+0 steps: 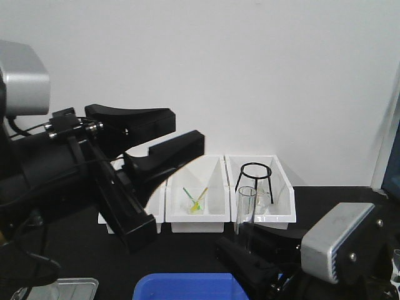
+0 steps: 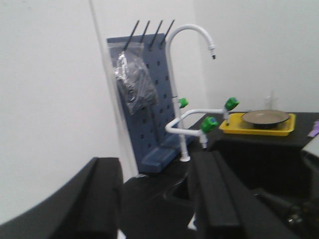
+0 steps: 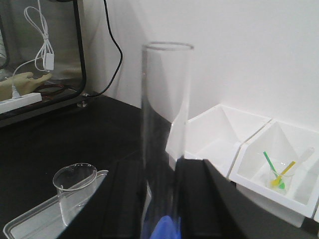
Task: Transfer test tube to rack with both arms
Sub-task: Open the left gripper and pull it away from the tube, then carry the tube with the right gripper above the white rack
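Observation:
The test tube [image 1: 247, 209] is a clear glass tube standing upright, with its lower part between the black jaws of my right gripper [image 1: 249, 255] at the bottom right. In the right wrist view the tube [image 3: 167, 104] rises between the two fingers of the gripper [image 3: 160, 199], which is shut on it. My left gripper [image 1: 186, 130] is raised at the left with its jaws partly open and nothing in them. It is up and to the left of the tube. In the left wrist view it [image 2: 157, 199] also shows empty. The rack is out of view.
Three white bins [image 1: 225, 215] stand against the back wall. The middle one holds a small cup with green and yellow sticks [image 1: 197, 203], and the right one holds a black ring stand [image 1: 255, 178]. A blue container [image 1: 187, 287] and a metal tray [image 3: 30, 226] with a beaker [image 3: 75, 191] sit in front. The left wrist view shows a white faucet [image 2: 187, 45] and a yellow tray [image 2: 259, 127].

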You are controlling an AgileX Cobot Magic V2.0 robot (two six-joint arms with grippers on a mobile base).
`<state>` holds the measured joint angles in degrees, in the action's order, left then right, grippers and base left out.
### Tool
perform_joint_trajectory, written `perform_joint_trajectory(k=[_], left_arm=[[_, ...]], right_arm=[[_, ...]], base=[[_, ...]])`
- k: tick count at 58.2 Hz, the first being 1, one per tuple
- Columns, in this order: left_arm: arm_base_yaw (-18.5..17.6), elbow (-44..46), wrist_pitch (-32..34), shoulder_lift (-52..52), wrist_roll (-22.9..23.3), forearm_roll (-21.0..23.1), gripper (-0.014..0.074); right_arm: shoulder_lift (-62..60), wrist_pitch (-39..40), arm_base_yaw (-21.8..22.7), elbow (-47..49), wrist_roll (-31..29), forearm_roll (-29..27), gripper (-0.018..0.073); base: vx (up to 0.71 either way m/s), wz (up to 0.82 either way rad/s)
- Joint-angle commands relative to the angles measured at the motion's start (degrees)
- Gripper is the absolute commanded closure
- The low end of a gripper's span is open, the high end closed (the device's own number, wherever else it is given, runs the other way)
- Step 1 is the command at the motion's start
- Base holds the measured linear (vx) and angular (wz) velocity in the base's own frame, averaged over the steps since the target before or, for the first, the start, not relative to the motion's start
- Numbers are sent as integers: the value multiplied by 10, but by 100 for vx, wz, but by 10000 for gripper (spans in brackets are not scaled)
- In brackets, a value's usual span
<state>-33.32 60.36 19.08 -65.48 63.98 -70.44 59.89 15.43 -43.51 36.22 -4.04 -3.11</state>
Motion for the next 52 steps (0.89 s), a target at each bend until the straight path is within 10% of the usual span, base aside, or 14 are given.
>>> perform_joint_trajectory(k=[1,5,26,52], left_arm=[[-1,-2,-29,26,17,-21,421],[-1,-30,-42,34,45,-47,606],[-1,-118,-127,44,73,-46,603],[-1,-143,-223,60,72,-32,603]], right_arm=[[-7,45,1,19,-12,3,573],[-7,45,1,19,-13,3,573],[-8,25,25,19,-13,-48,570],[-110,59,372,-84,-23,-7,570]], base=[[0,0],[0,0],[0,0],[0,0]])
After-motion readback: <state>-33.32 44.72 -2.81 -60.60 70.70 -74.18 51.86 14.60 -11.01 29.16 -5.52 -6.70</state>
